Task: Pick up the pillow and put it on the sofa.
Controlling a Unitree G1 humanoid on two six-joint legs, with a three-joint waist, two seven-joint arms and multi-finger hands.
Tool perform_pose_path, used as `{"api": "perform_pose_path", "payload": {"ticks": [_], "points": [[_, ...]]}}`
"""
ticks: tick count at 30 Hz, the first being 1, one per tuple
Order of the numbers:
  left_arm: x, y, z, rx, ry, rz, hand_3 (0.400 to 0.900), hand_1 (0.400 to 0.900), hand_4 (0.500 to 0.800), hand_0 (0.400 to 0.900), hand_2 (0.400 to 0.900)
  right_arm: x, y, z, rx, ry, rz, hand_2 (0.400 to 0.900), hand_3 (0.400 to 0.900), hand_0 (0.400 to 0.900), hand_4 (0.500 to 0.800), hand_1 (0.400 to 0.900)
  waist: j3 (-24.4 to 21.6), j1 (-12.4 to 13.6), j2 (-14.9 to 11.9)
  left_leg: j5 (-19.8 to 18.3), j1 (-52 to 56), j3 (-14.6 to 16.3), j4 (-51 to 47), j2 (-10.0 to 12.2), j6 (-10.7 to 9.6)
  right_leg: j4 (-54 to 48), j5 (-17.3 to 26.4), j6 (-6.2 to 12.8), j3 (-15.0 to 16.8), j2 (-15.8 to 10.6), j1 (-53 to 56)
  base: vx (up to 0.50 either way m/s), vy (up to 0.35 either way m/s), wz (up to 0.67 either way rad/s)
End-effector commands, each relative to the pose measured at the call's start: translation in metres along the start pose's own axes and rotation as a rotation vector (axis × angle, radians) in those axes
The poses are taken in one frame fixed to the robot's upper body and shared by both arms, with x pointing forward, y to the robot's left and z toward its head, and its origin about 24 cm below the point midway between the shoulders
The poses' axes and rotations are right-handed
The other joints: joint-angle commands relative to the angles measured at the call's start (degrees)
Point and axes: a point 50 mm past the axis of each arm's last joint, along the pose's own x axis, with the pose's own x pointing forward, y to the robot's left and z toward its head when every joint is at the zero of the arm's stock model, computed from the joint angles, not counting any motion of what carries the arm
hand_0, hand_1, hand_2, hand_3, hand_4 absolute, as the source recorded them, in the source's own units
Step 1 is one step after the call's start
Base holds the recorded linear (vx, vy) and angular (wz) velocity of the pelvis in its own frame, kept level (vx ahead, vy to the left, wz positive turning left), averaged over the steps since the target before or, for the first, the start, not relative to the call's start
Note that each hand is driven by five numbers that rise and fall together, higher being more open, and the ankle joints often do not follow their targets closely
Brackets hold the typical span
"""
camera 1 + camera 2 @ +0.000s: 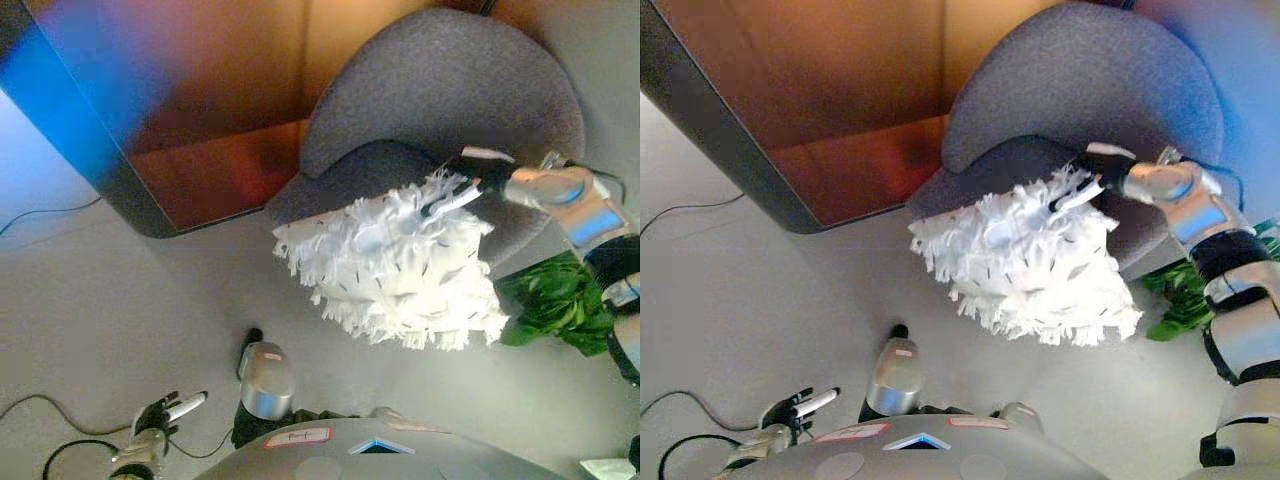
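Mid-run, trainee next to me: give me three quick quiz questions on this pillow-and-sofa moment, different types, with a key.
1. True or false: the white fringed pillow lies flat on the floor.
2. Which hand grips the pillow? A) left hand B) right hand
3. Fill in: beside the grey sofa, low on the robot's right, stands a green ____.

Key: 1 false; 2 B; 3 plant.

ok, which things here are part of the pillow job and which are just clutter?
Job:
- white fringed pillow, pinched at its upper edge
- right hand holding it
- grey sofa, pillow partly over its seat

Clutter:
- green plant
- wooden cabinet
- left hand, idle, low
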Motion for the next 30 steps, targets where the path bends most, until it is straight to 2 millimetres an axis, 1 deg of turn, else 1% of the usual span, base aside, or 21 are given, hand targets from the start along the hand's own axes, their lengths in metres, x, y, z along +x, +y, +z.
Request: {"api": "perform_pose_path", "payload": {"ticks": [1, 2, 3, 4, 5, 6, 7, 8, 9, 10, 11, 12, 13, 14, 16, 19, 21, 26, 30], "points": [[0.004, 0.013, 0.057, 0.036, -0.150, 0.067, 0.900, 0.900, 0.800, 0.900, 0.900, -0.043, -0.081, 0.057, -0.019, -0.241, -0.319, 0.400, 0.400, 0.400, 0.500, 0.400, -2.8, -1.3, -1.1, 4.8, -1.7, 1.3, -3.9, -7.0, 5.3, 10.1, 19.6, 0.32, -0.8, -1.3, 4.3, 0.45, 0.193, 0.11], [0.004, 0.015, 0.058, 0.043, -0.146, 0.068, 0.900, 0.900, 0.800, 0.900, 0.900, -0.044, -0.081, 0.055, -0.016, -0.237, -0.316, 0.400, 0.400, 0.400, 0.500, 0.400, -2.9, -1.6, -0.5, 4.3, 0.3, 1.1, -5.2, -7.2, 6.1, 12.6, 20.1, 0.11, 0.3, -1.1, 3.0, 0.45, 0.152, 0.14], [0.004, 0.016, 0.057, 0.048, -0.144, 0.069, 0.900, 0.900, 0.800, 0.900, 0.900, -0.044, -0.083, 0.054, -0.010, -0.233, -0.313, 0.400, 0.400, 0.400, 0.500, 0.400, -3.1, -2.0, 0.0, 4.2, 2.1, 1.3, -6.7, -7.2, 6.4, 13.8, 20.3, -0.01, 0.5, -0.8, 2.0, 0.43, 0.091, 0.18], [0.003, 0.018, 0.055, 0.050, -0.136, 0.078, 0.900, 0.900, 0.800, 0.900, 0.900, -0.043, -0.085, 0.054, -0.003, -0.217, -0.298, 0.400, 0.400, 0.400, 0.500, 0.400, -3.6, -2.6, 0.6, 4.4, 5.2, 2.2, -9.9, -7.0, 6.5, 13.3, 19.8, -0.19, 0.2, 0.4, 0.0, 0.35, 0.048, 0.16], [0.003, 0.019, 0.054, 0.047, -0.135, 0.080, 0.900, 0.900, 0.800, 0.900, 0.900, -0.043, -0.087, 0.055, -0.001, -0.216, -0.296, 0.400, 0.400, 0.400, 0.500, 0.400, -3.6, -2.7, 0.7, 4.5, 6.1, 2.2, -10.9, -7.0, 6.4, 12.2, 19.2, -0.33, -0.1, 0.9, -0.4, 0.40, -0.032, 0.22], [0.003, 0.024, 0.052, 0.045, -0.124, 0.089, 0.900, 0.900, 0.800, 0.900, 0.900, -0.042, -0.092, 0.054, -0.007, -0.185, -0.287, 0.400, 0.400, 0.400, 0.500, 0.400, -3.9, -3.0, 0.7, 5.0, 8.4, 2.4, -13.9, -7.1, 6.3, 8.2, 18.0, -0.73, -1.8, 2.4, -1.7, 0.28, -0.102, 0.18], [0.003, 0.025, 0.050, 0.045, -0.120, 0.096, 0.900, 0.900, 0.800, 0.900, 0.900, -0.042, -0.095, 0.053, -0.010, -0.169, -0.288, 0.400, 0.400, 0.400, 0.500, 0.400, -3.8, -2.8, 0.5, 5.2, 9.3, 2.0, -15.4, -7.1, 6.1, 5.1, 18.1, -0.94, -2.9, 2.7, -1.9, 0.31, -0.159, 0.28], [0.003, 0.026, 0.048, 0.045, -0.115, 0.103, 0.900, 0.900, 0.800, 0.900, 0.900, -0.041, -0.097, 0.050, -0.008, -0.151, -0.292, 0.400, 0.400, 0.400, 0.500, 0.400, -3.7, -3.0, 0.2, 5.3, 10.0, 1.2, -16.3, -7.2, 5.9, 1.7, 18.8, -1.01, -2.5, 3.1, -2.9, 0.22, -0.194, 0.40], [0.003, 0.029, 0.045, 0.043, -0.106, 0.111, 0.900, 0.900, 0.800, 0.900, 0.900, -0.041, -0.099, 0.046, -0.006, -0.122, -0.297, 0.400, 0.400, 0.400, 0.500, 0.400, -3.4, -3.5, 0.0, 5.3, 10.7, 0.1, -17.2, -6.9, 5.7, -1.8, 19.5, -1.08, -1.0, 3.9, -4.3, 0.20, -0.251, 0.67], [0.002, 0.031, 0.044, 0.039, -0.104, 0.120, 0.900, 0.900, 0.800, 0.900, 0.900, -0.042, -0.101, 0.040, 0.001, -0.089, -0.308, 0.400, 0.400, 0.400, 0.500, 0.400, -3.1, -4.2, -0.4, 5.3, 10.8, -0.7, -17.6, -6.4, 5.4, -6.7, 18.4, -1.40, 0.4, 5.1, -5.8, 0.17, -0.218, 0.77], [0.002, 0.033, 0.043, 0.029, -0.103, 0.127, 0.900, 0.900, 0.800, 0.900, 0.900, -0.042, -0.101, 0.038, 0.003, -0.072, -0.313, 0.400, 0.400, 0.400, 0.500, 0.400, -2.6, -4.7, -0.2, 4.7, 10.5, -0.6, -17.0, -5.9, 5.5, -4.8, 18.7, -1.46, 1.3, 4.5, -7.7, 0.19, -0.199, 0.79], [0.002, 0.035, 0.040, 0.006, -0.091, 0.143, 0.900, 0.900, 0.800, 0.900, 0.900, -0.041, -0.097, 0.033, 0.019, -0.051, -0.312, 0.400, 0.400, 0.400, 0.500, 0.400, -1.8, -5.2, -0.3, 4.2, 10.7, -0.5, -16.6, -5.5, 5.7, -1.5, 20.1, -1.40, 2.9, 4.4, -9.8, 0.16, -0.132, 0.56], [0.001, 0.037, 0.039, 0.000, -0.091, 0.151, 0.900, 0.900, 0.800, 0.900, 0.900, -0.041, -0.095, 0.029, 0.031, -0.035, -0.312, 0.400, 0.400, 0.400, 0.500, 0.400, -1.8, -5.1, -0.4, 4.1, 10.5, -0.7, -16.5, -5.5, 5.8, -1.5, 18.7, -1.53, 2.9, 5.0, -9.1, 0.18, -0.189, 0.54], [0.000, 0.040, 0.037, 0.011, -0.091, 0.156, 0.900, 0.900, 0.800, 0.900, 0.900, -0.043, -0.094, 0.019, 0.045, 0.004, -0.314, 0.400, 0.400, 0.400, 0.500, 0.400, -1.8, -4.6, -0.8, 4.2, 10.2, -1.6, -16.4, -5.7, 5.9, -3.4, 16.2, -1.96, 2.3, 6.2, -7.0, 0.14, -0.195, 0.40], [0.000, 0.041, 0.031, 0.037, -0.083, 0.150, 0.900, 0.900, 0.800, 0.900, 0.900, -0.049, -0.097, -0.001, 0.067, 0.072, -0.315, 0.400, 0.400, 0.400, 0.500, 0.400, -1.9, -3.3, -1.3, 5.0, 9.7, -2.7, -17.4, -6.1, 5.6, -7.3, 14.5, -2.91, 0.6, 7.5, -4.2, 0.17, -0.176, 0.32], [-0.001, 0.041, 0.017, 0.034, -0.065, 0.160, 0.900, 0.900, 0.800, 0.900, 0.900, -0.061, -0.106, -0.021, 0.086, 0.170, -0.303, 0.400, 0.400, 0.400, 0.500, 0.400, -2.6, -1.6, -1.1, 5.8, 10.0, -3.5, -19.4, -6.4, 5.1, -10.8, 12.4, -4.04, -1.0, 8.7, -1.4, 0.21, -0.072, 0.25], [-0.003, 0.042, 0.008, 0.049, -0.057, 0.157, 0.900, 0.900, 0.800, 0.900, 0.900, -0.067, -0.107, -0.033, 0.113, 0.253, -0.297, 0.400, 0.400, 0.400, 0.500, 0.400, -3.1, -0.3, -0.8, 6.5, 9.8, -4.5, -20.7, -6.9, 4.9, -12.4, 12.0, -4.38, -1.9, 9.0, -0.3, 0.21, -0.071, 0.28], [-0.005, 0.046, 0.003, 0.039, -0.070, 0.140, 0.900, 0.900, 0.800, 0.900, 0.900, -0.070, -0.106, -0.044, 0.210, 0.309, -0.322, 0.400, 0.400, 0.400, 0.500, 0.400, -2.7, 1.4, 0.0, 7.8, 7.7, -6.1, -22.0, -7.5, 4.5, -14.9, 12.3, -4.87, -2.8, 9.6, -0.5, 0.07, -0.087, 0.17], [-0.005, 0.044, 0.006, 0.013, -0.097, 0.115, 0.900, 0.900, 0.800, 0.900, 0.900, -0.069, -0.109, -0.042, 0.245, 0.315, -0.371, 0.400, 0.400, 0.400, 0.500, 0.400, -1.2, 2.1, 0.9, 8.6, 5.7, -6.8, -22.5, -7.5, 4.2, -16.2, 12.7, -5.03, -3.3, 9.6, -1.4, -0.04, -0.076, 0.10]]}}
